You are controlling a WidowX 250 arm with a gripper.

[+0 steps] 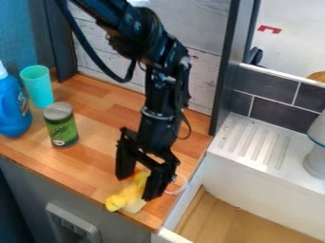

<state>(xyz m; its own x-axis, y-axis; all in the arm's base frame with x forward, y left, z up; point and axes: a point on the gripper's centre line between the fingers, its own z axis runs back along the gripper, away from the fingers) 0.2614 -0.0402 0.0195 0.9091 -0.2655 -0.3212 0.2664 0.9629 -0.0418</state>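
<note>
camera view: the end effector (136, 185) is wide open at a soft-looking yellow item (131, 193) on the tabletop (92, 166). whether it grips it, i cannot tell.

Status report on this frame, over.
Gripper open, fingers apart at the yellow item. Item lies near edge of wooden counter. Green can upright, off to picture left, looks out of the way.

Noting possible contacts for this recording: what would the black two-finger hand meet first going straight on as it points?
The black hand points down, so probably the crumpled yellow item at its fingers, then the light-brown wooden counter beneath; exact depth is unclear.
</note>
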